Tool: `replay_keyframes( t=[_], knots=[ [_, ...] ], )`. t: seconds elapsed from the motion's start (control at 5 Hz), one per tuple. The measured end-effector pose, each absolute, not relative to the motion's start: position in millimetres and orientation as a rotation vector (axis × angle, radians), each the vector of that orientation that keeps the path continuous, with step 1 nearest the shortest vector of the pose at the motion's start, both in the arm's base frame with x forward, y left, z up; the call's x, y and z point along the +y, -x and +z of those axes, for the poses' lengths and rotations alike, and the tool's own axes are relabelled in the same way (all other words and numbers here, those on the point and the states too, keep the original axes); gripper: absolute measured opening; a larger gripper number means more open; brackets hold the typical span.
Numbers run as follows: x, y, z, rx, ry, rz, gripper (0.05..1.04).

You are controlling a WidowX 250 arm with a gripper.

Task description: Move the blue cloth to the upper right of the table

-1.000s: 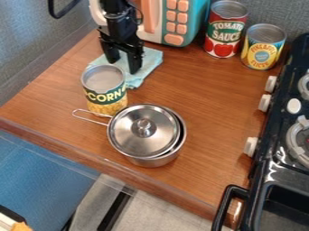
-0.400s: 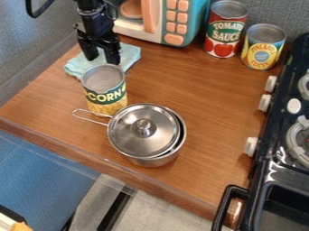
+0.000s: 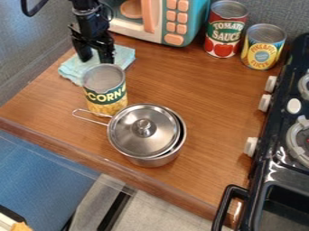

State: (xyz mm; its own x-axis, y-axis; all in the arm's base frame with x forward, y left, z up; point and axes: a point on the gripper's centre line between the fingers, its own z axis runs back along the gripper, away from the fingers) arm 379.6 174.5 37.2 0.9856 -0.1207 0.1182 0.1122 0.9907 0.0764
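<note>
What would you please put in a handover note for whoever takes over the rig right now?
Gripper: fingers apart, down at the cloth; I can't tell whether a fold is caught.
Blue cloth: upper left of the table, behind the green-and-yellow can.
Done: gripper is at the cloth; it isn't at the upper right.
Left: get the cloth to the upper right, where the red can and yellow can stand.

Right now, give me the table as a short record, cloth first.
Cloth: light blue, upper left of the table
Cloth at goal: not yet
End effector: low over the cloth, fingers apart
Front can: upright, just before the cloth
Pot: lid on
Upper right: red can, yellow can
Right side: stove
</note>
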Motion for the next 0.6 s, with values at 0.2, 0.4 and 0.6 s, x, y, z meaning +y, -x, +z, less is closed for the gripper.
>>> replay_keyframes(
  t=[0.2, 0.4, 0.6],
  knots=[
    [174.1, -379.4, 64.1, -0.147, -0.108, -0.103, 0.999],
    [172.1, -375.3, 67.2, -0.135, -0.105, -0.098, 0.999],
    [165.3, -373.2, 66.2, -0.109, -0.092, -0.101, 0.998]
  ],
)
